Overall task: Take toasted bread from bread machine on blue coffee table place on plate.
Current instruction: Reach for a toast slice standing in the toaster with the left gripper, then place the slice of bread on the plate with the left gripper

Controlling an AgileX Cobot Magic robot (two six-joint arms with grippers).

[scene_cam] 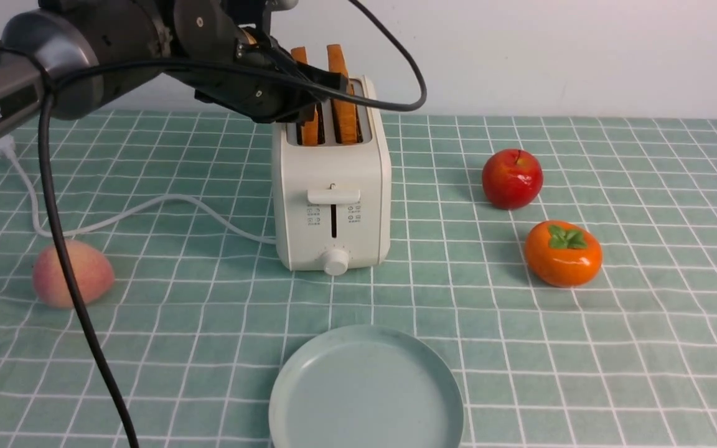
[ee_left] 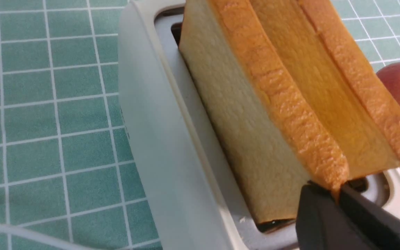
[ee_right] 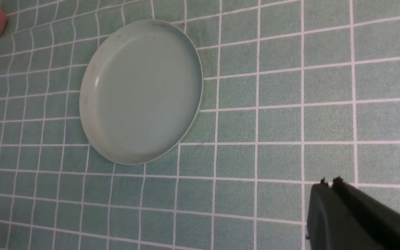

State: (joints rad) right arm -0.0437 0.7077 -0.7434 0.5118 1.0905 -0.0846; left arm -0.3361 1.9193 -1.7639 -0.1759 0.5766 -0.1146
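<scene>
The cream-white bread machine (scene_cam: 333, 186) stands mid-table on the blue coffee table (scene_cam: 613, 348), with two slices of toasted bread upright in its slots: a left slice (scene_cam: 310, 127) and a right slice (scene_cam: 345, 109). My left gripper (scene_cam: 324, 87) reaches over the bread machine from the left. In the left wrist view it (ee_left: 337, 190) is shut on the crust corner of the left slice (ee_left: 255, 114), which stands in the slot of the bread machine (ee_left: 151, 146). The empty plate (scene_cam: 365, 389) lies in front. My right gripper (ee_right: 329, 181) is shut and empty above the cloth beside the plate (ee_right: 141, 93).
A red apple (scene_cam: 512, 178) and an orange persimmon (scene_cam: 562, 253) lie right of the bread machine. A peach (scene_cam: 72, 274) lies at the left. The white cord (scene_cam: 147, 208) runs left from the bread machine across the cloth.
</scene>
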